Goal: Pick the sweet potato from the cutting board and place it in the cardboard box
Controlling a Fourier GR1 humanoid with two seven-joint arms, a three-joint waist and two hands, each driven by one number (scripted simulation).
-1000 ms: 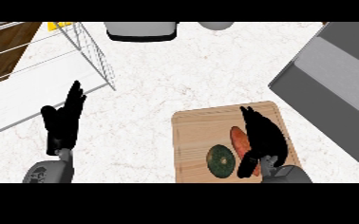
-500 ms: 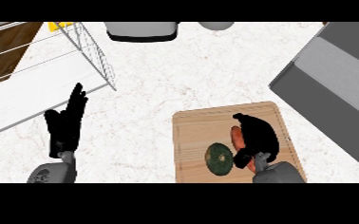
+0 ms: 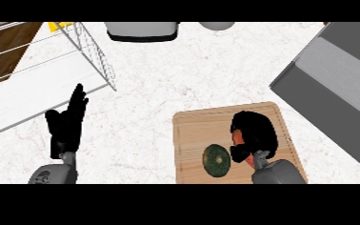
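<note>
- While the right hand (image 3: 253, 132) curls over it, the sweet potato (image 3: 241, 142) lies on the wooden cutting board (image 3: 204, 128); only orange slivers show, so its long axis cannot be told.
- Fingers and thumb of that hand are bent round the sweet potato, forearm rising from the lower edge.
- Just left lies a dark green squash (image 3: 217, 160).
- At lower left, the left hand (image 3: 67, 124) rests open, fingers straight, pointing up.
- Grey cardboard box (image 3: 327, 76) sits at the right edge.

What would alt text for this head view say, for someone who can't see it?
The robot's right hand curls over an orange sweet potato on a wooden cutting board, beside a dark green vegetable. Its left hand rests open at the lower left on the white counter.
</note>
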